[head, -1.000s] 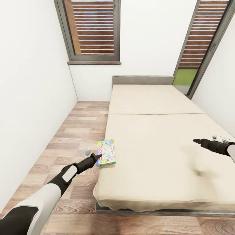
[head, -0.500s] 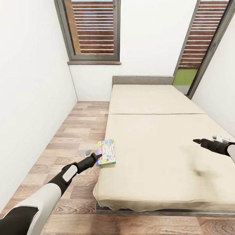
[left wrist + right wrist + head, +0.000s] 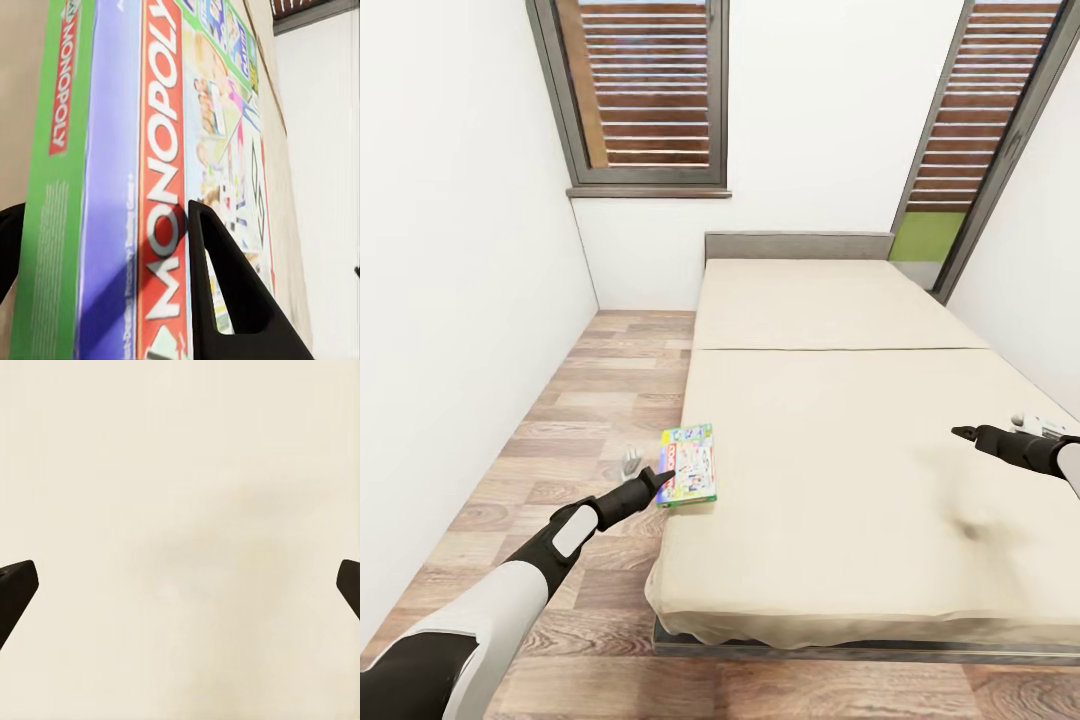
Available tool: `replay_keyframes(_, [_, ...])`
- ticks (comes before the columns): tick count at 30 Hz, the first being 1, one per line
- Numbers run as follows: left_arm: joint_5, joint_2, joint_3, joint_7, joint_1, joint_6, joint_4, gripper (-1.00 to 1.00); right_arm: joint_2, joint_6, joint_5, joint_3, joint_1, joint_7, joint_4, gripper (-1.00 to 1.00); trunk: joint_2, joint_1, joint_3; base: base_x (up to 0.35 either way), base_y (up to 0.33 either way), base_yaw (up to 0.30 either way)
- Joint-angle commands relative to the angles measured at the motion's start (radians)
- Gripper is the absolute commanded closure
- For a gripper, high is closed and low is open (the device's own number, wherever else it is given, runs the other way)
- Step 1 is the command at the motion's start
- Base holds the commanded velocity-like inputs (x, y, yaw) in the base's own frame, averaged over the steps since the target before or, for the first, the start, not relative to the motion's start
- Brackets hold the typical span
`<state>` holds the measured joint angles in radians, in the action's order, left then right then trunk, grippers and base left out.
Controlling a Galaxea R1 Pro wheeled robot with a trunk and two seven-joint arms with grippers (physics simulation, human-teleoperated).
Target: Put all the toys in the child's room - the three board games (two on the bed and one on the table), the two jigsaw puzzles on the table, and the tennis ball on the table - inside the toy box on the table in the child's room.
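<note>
Room: white walls, wood-plank floor (image 3: 590,400), two windows with slatted shutters, one (image 3: 645,85) at 11 o'clock, the other (image 3: 980,110) at 1 o'clock.
Bed: beige mattress (image 3: 840,400) with thin grey frame, runs from centre toward 12 o'clock, grey headboard (image 3: 798,245) against the far wall.
Board game: green-edged box (image 3: 687,466) lettered MONOPOLY, lies flat on the mattress at its left edge, near the foot corner, about 7 o'clock from the bed's centre. Up close in the left wrist view (image 3: 150,172): green side, purple band, red title strip, printed lid.
Left gripper: (image 3: 657,479) at the box's near-left edge, arm reaching in from 7 o'clock. In the wrist view one dark finger (image 3: 232,292) lies over the lid, the other (image 3: 9,240) on the far side of the green edge; jaws straddle the box, cannot tell whether they press on it.
Right gripper: (image 3: 963,433) above the mattress at 3 o'clock, well apart from the box. In the wrist view the fingertips (image 3: 16,589) sit far apart over bare beige mattress (image 3: 180,525); jaws spread, holding nothing.
Small grey shape: part of the robot's left wrist, seen left of the box.
</note>
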<state>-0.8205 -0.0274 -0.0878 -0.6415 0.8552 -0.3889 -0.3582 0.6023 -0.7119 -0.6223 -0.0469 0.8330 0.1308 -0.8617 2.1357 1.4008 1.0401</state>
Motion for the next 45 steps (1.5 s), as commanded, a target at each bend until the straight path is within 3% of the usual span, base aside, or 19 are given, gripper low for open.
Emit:
replay_keyframes(1, [-0.009,-0.001,-0.006,0.000,0.000,-0.005,0.000,1.00,0.000,-0.005,0.004,-0.003,0.001,0.006,0.000,-1.00,0.000,0.000,0.001,0.000,0.000,0.000])
replay_keyframes(12, [-0.011,0.000,-0.008,-0.041,-0.036,-0.032,-0.108,1.00,0.001,-0.005,0.001,-0.004,-0.026,0.017,-0.022,-1.00,0.000,0.000,0.001,0.000,0.000,0.000])
replay_keyframes(20, [-0.010,0.025,-0.008,-0.025,-0.116,-0.108,-0.310,1.00,0.004,-0.005,-0.003,-0.008,-0.112,0.027,-0.154,-1.00,0.000,0.000,0.001,0.000,0.000,0.000])
replay_keyframes(23, [-0.011,0.036,-0.008,0.016,-0.169,-0.143,-0.423,1.00,0.004,-0.005,-0.004,-0.011,-0.169,0.030,-0.246,-1.00,0.000,0.000,0.001,0.000,0.000,0.000])
replay_keyframes(24, [-0.011,0.036,-0.008,0.016,-0.169,-0.143,-0.423,1.00,0.004,-0.005,-0.004,-0.011,-0.169,0.030,-0.246,-1.00,0.000,0.000,0.001,0.000,0.000,0.000])
replay_keyframes(25, [-0.011,0.047,-0.008,0.061,-0.209,-0.163,-0.499,1.00,0.004,-0.006,-0.005,-0.012,-0.203,0.031,-0.301,-1.00,0.000,0.000,0.001,0.000,0.000,0.000])
replay_keyframes(34, [-0.014,0.069,-0.009,0.219,-0.334,-0.208,-0.709,1.00,0.003,-0.007,-0.009,-0.014,-0.268,0.035,-0.415,-1.00,0.000,0.000,0.001,0.000,0.000,0.000])
replay_keyframes(37, [-0.015,0.073,-0.009,0.271,-0.396,-0.223,-0.793,1.00,0.003,-0.023,-0.028,-0.014,-0.282,0.044,-0.454,-1.00,0.000,0.000,0.001,0.000,0.000,0.000])
replay_keyframes(42, [-0.015,0.074,-0.007,0.307,-0.458,-0.235,-0.876,1.00,0.004,-0.061,-0.064,-0.014,-0.291,0.062,-0.488,-1.00,0.000,0.000,0.001,0.000,0.000,0.000])
replay_keyframes(45, [-0.015,0.074,-0.004,0.365,-0.530,-0.246,-0.975,1.00,0.003,-0.126,-0.100,-0.014,-0.297,0.088,-0.516,-1.00,0.000,0.000,0.001,-0.026,0.000,0.000])
